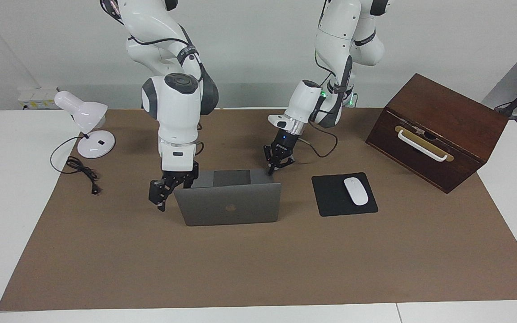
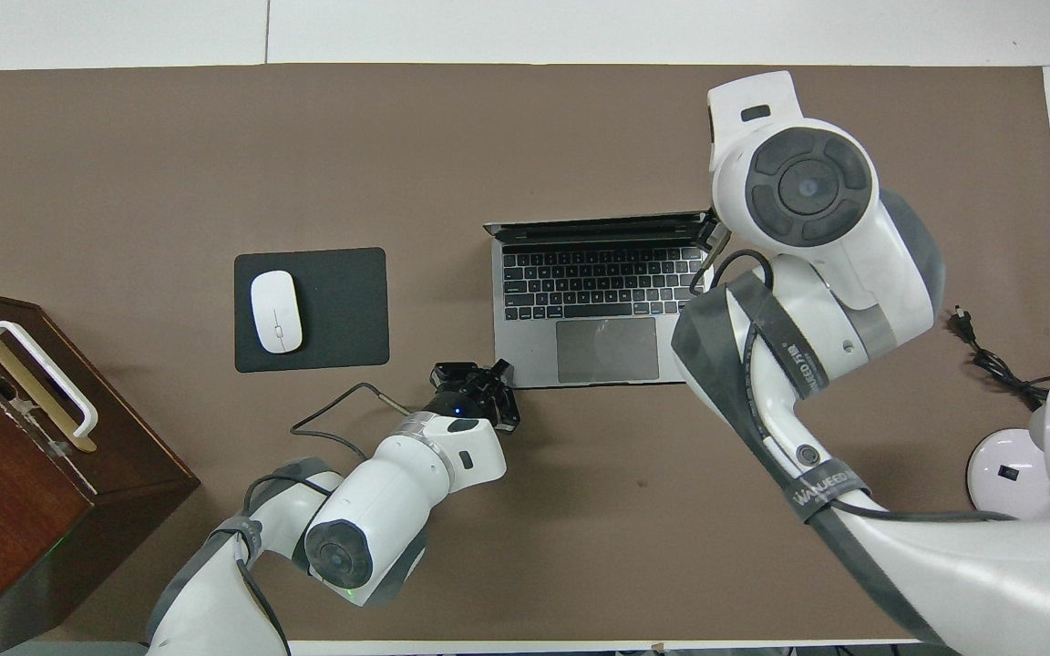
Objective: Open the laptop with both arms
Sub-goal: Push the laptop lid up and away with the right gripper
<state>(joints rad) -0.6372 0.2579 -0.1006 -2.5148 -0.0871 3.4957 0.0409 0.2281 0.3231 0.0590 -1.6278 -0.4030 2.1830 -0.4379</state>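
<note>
Left claw pressed together at the corner of the MacBook's deck; right claw beside the raised lid's edge, grip unclear. Apple logo on lid; "WANUEED" on arm strap.

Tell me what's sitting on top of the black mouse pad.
Only a white mouse lies on the mouse pad, toward the end away from the laptop. Whatever is beneath the mouse is covered.
</note>
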